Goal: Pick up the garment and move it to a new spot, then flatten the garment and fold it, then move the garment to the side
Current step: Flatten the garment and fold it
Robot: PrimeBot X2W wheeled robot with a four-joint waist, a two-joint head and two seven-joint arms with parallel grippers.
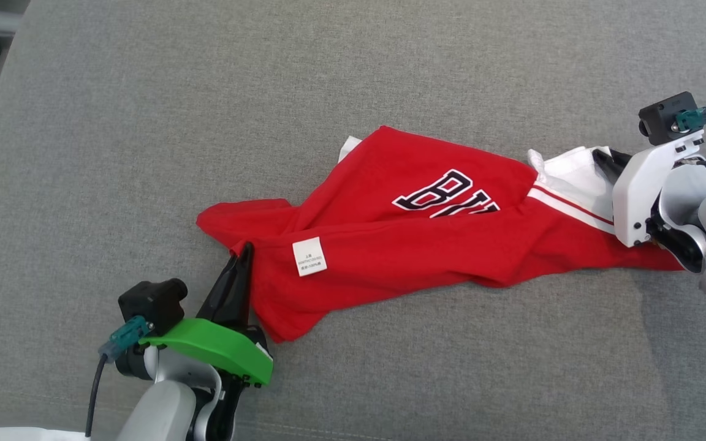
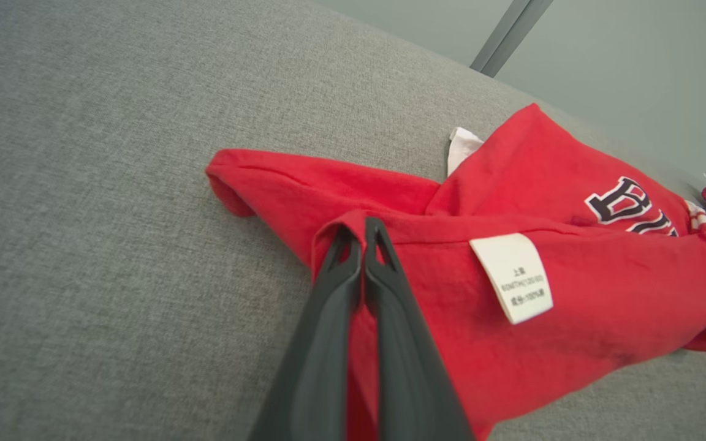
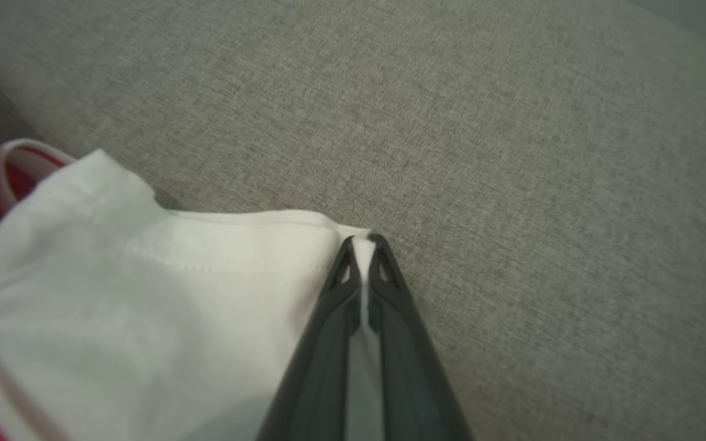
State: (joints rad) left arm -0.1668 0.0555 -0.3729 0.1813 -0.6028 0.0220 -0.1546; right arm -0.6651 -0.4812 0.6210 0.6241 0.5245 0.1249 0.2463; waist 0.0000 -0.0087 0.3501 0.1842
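On the gray cushion [image 1: 144,110], the left gripper [image 1: 244,252] pinches one end of the red shirt [image 1: 402,251] and the right gripper [image 3: 362,242] pinches its white sleeve [image 3: 144,294], so both should pull apart slowly and evenly to smooth it.

Garment [image 1: 402,245]: red top, white sleeve [image 1: 573,174] edged with a red-and-white stripe, black letters outlined white.
Care tag [image 1: 309,256]: white, facing up (print too small to read).
Pose: crumpled, folded over itself, drawn out left to right.
Place: lying on the grey fabric surface [image 1: 144,122].
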